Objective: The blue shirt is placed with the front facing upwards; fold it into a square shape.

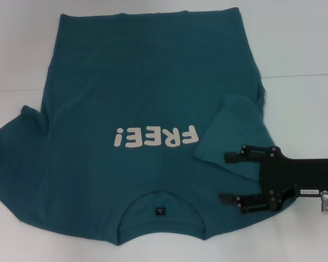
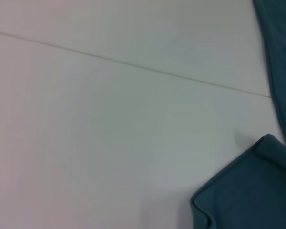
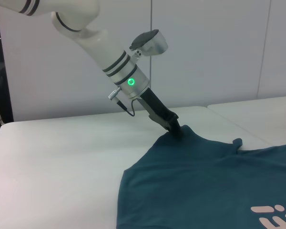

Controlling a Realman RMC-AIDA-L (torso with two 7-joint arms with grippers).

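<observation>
Your right end effector (image 1: pixel 228 179), fingers spread, hovers at four o'clock over the dark teal-blue cotton T-shirt (image 1: pixel 136 98), its sleeve folded inward; the left end effector (image 3: pixel 174 127) pinches the nine-o'clock sleeve for folding.

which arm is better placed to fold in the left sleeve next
Left. The left gripper is already down on the left sleeve of the shirt. The right gripper hovers open by the right sleeve, which is already folded in.

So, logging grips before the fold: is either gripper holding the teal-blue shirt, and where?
Left gripper pinches the teal-blue cotton T-shirt at its left sleeve edge; right gripper hangs open, holding nothing.
</observation>
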